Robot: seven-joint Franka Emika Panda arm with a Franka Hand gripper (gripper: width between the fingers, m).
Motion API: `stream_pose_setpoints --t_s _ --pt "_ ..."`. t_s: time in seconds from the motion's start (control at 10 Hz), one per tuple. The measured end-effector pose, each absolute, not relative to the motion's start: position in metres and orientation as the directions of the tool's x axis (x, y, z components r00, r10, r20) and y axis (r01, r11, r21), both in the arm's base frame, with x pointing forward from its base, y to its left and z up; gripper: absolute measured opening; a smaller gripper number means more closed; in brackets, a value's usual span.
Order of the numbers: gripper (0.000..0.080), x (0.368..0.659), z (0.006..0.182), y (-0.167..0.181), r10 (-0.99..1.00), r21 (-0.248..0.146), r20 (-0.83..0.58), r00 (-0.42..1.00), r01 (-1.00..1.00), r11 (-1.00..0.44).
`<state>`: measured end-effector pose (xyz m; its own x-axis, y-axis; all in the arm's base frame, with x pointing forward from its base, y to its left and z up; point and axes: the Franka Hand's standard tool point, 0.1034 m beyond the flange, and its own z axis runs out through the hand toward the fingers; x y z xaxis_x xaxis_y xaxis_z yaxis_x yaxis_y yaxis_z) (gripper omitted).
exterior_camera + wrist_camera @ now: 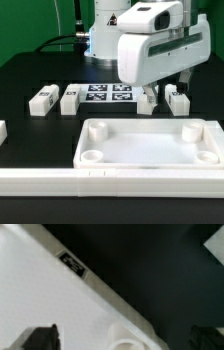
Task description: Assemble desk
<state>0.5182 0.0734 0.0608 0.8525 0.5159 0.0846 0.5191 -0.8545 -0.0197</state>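
Over desk top (150,148) far rim: tool (171,88) hovers, jaws wide apart, holding nothing; leg (178,101) just beside

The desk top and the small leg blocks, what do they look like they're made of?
Desk top: looks like white moulded plastic, smooth with a slight sheen; rounded rim and round corner sockets formed in one piece. Leg blocks: likely the same white plastic, with black-and-white tags that look printed or stuck on; too small to tell which.

We see the desk top (150,142), lower in the frame, as smooth, slightly glossy white plastic. The table (25,70) looks matt black.
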Motion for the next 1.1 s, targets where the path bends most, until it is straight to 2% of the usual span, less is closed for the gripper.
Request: stream_pose_setpoints --t_s 0.3,0.5,0.8,1.1 --pt "0.0649 0.504 0.053 0.096 0.182 -0.066 0.053 0.982 0.185 -0.981" --pt "0.0649 0.503 0.051 0.098 0.101 -0.082 0.047 0.994 0.105 -0.991" --pt "0.0649 0.500 0.050 0.099 0.088 -0.085 0.007 0.996 0.088 -0.992" --pt "0.0649 0.471 0.051 0.111 0.016 -0.050 -0.256 0.967 0.003 -0.999"
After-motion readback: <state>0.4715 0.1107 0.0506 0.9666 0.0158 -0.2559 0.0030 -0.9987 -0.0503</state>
